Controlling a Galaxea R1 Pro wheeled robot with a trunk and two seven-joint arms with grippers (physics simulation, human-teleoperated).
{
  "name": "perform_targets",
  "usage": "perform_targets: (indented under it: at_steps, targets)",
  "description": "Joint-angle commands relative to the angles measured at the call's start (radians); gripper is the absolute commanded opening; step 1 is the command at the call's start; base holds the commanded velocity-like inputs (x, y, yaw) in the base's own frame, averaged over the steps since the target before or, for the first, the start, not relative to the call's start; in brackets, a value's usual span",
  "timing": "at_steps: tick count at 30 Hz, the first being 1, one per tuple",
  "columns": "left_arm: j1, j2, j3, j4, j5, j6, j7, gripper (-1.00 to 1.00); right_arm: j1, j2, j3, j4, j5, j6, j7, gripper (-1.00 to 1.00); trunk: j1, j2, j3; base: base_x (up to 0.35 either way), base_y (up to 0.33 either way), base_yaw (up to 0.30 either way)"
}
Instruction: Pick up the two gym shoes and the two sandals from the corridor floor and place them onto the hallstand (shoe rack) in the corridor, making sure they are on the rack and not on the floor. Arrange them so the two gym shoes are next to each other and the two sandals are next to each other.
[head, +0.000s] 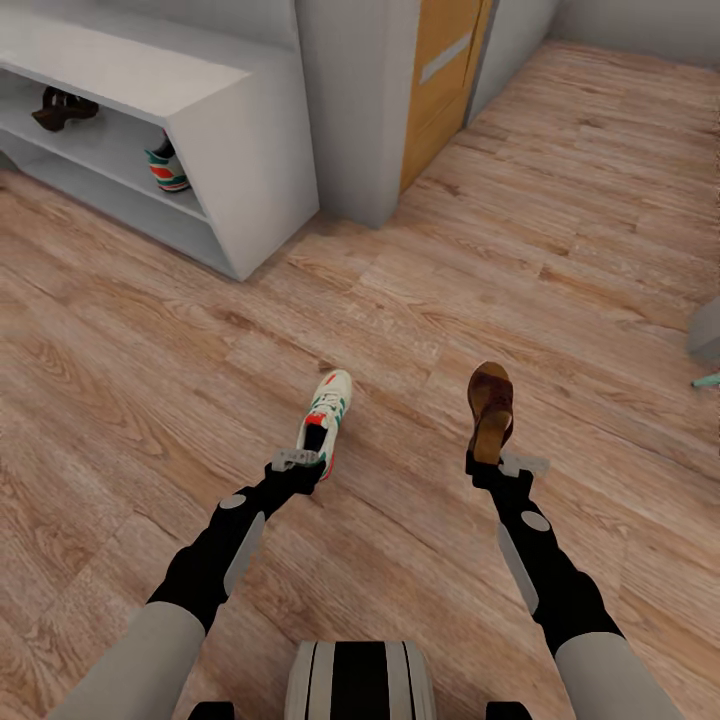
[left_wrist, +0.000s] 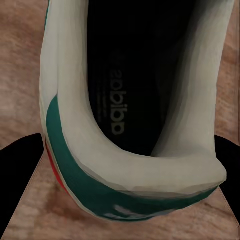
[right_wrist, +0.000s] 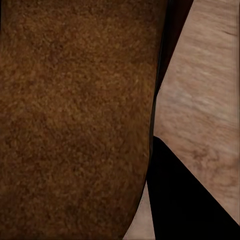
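Head view: hallstand (head: 250, 140) at upper left on the corridor floor (head: 520, 260), both arms reaching forward below it.
Hallstand upper open shelf: one dark brown sandal (head: 62, 107) toward the left end – second gym shoe (head: 168, 168) near the right end wall, red-orange heel patch facing out toward the robot.
Hallstand lower shelf: nothing visible on the part that shows.
Left gripper (head: 297, 460): clenched on the heel end of a gym shoe (head: 325, 415), fingers dark at either side of the heel in the left wrist view.
Held gym shoe: above the floor, well apart from the hallstand's near right corner; long axis runs away from the robot, toe forward and slightly right, opening up.
Left wrist view: gym shoe (left_wrist: 125, 165) seen into its dark opening, white collar, green stripe and a strip of red at the heel, floor planks behind.
Right gripper (head: 497, 462): grasping a sandal (head: 491, 408) by its near end.
Held sandal: long axis away from the robot, far end raised; sits right of the held shoe, well apart from it.
Right wrist view: sandal (right_wrist: 75, 120) as a rough brown surface close up, one dark finger (right_wrist: 180, 200) beside it, floor beyond.
Far right edge: grey object, partly cut off – cannot tell what.
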Motion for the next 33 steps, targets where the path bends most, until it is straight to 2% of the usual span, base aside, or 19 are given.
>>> perform_targets:
  at_steps: [1, 33]
  targets:
    - [0.000, 0.000, 0.000, -0.001, 0.009, 0.008, 0.000, -1.00, 0.000, -0.001, 0.002, -0.002, -0.015, 0.004, -0.005, -1.00, 0.000, 0.000, 0.005, 0.000, 0.000, 0.000]
    - [0.001, 0.002, 0.000, 0.001, 0.011, 0.009, 0.000, -1.00, 0.000, -0.001, 0.002, -0.002, -0.020, 0.004, -0.003, -1.00, -0.015, 0.008, 0.182, 0.000, 0.000, 0.000]
